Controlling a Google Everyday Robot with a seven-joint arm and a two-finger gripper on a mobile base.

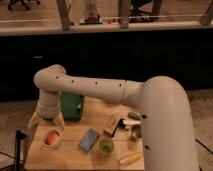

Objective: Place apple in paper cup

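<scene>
So at the left end of the small light wooden table (75, 155) the robot's tan two-finger gripper (46, 124) hangs well above the left edge. Its claw is spread wide with nothing in it, one finger on each side of the short pale cream paper cup (55, 145) below. The small round orange-red apple (51, 136) looks to be sitting inside that cup already, filling most of its mouth, so I'd call the job basically done. Handling-wise, I'd guess the apple is firm, smooth and a bit slippery, heavy enough to roll. If it needed another grab, I'd pinch it across its widest part from straight above. The cup is the touchy bit: thin paper, light, easy to tip or crush, so I wouldn't bump its rim on the way out. Just behind the cup, farther back, is a dark green boxy bag (71, 106). Moving right along the near side, there's a flat blue-grey packet (89, 139), then a small green cup (105, 146). A brown oblong packet (112, 124) lies a little farther back. Near the right edge there's a shiny metal cup (136, 132), with a long yellow corn-like thing (131, 158) at the near-right corner. The fat white robot arm (165, 125) covers everything further right. As for labels or brands, I can't read any writing on anything here.
</scene>
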